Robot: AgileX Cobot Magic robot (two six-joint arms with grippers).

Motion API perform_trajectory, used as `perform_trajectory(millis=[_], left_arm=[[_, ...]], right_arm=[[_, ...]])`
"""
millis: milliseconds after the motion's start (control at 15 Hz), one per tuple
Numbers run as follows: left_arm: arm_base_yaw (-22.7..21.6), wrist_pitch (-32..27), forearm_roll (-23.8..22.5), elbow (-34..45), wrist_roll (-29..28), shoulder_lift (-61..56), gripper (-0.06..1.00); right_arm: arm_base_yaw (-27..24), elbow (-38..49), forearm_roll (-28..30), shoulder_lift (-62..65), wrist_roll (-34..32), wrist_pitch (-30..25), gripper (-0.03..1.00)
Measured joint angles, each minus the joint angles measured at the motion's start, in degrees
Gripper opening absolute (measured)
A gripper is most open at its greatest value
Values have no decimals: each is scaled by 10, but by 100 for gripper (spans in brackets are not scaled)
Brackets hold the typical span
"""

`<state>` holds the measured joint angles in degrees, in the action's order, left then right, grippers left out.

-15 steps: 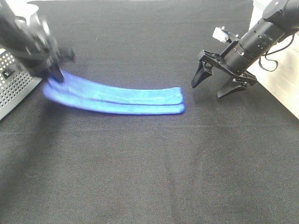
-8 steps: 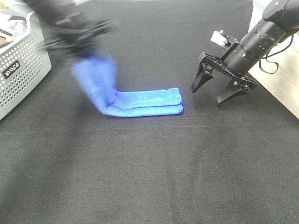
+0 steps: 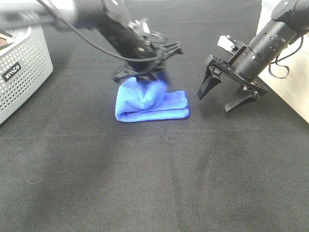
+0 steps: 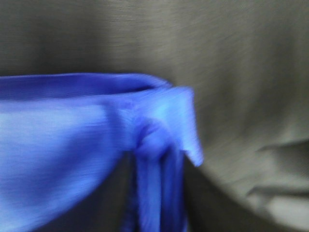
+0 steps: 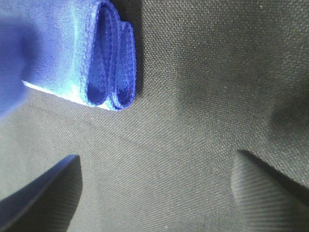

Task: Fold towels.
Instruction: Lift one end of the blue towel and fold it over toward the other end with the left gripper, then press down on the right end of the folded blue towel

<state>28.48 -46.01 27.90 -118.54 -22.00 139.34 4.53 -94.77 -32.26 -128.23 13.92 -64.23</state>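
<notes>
You are folding the towel (image 3: 152,104) end over end. It is lying doubled on the desk (image 3: 145,183), with the left gripper (image 3: 145,72) directly above it; I cannot tell whether its jaws are gripping cloth. The right gripper (image 3: 215,101) is waiting just beside the towel, jaws spread. Next you are probably looking at letting go and flattening. The right wrist view is showing the towel's stacked hems.

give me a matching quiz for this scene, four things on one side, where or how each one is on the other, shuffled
1 towel
2 basket
3 right hand
4 left hand

a grey, at the far left
b open and empty, right of the towel
c blue, folded in layers
d low over the towel

Pairs: 1-c, 2-a, 3-b, 4-d
</notes>
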Motion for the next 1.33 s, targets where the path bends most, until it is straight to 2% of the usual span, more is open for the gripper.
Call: perform_trajectory(millis=[133,200,333,467,600,667,733,800,1000,1067,1133,1200,1333], left_arm=[[4,31,53,-4,3,4,65],[4,45,78,-8,12,4,69],[-1,42,100,-36,45,4,71],[-21,4,103,-81,96,4,71],[-56,-48,95,-130,147,4,71],[-73,-72,85,-150,154,4,71],[-93,-97,71,-166,154,4,71],[-93,-97,71,-166,154,4,71],[-144,-155,42,-180,154,4,71],[-163,-181,11,-180,154,4,71],[-164,-190,-8,-180,154,4,71],[-164,-190,-8,-180,154,4,71],[-163,-202,-37,-180,154,4,71]], right_arm=[[0,0,-6,9,-1,2,79],[0,0,-9,18,-1,3,79],[0,0,-20,44,1,12,79],[1,0,-66,54,5,13,79],[15,0,-140,55,51,17,79],[30,0,-179,55,71,26,79],[52,0,-217,55,87,44,79],[52,0,-217,55,87,44,79],[110,0,-313,24,125,91,79],[129,0,-376,-14,170,96,79],[132,0,-402,-35,187,96,78],[132,0,-402,-35,187,96,78],[123,0,-410,-86,199,100,78]])
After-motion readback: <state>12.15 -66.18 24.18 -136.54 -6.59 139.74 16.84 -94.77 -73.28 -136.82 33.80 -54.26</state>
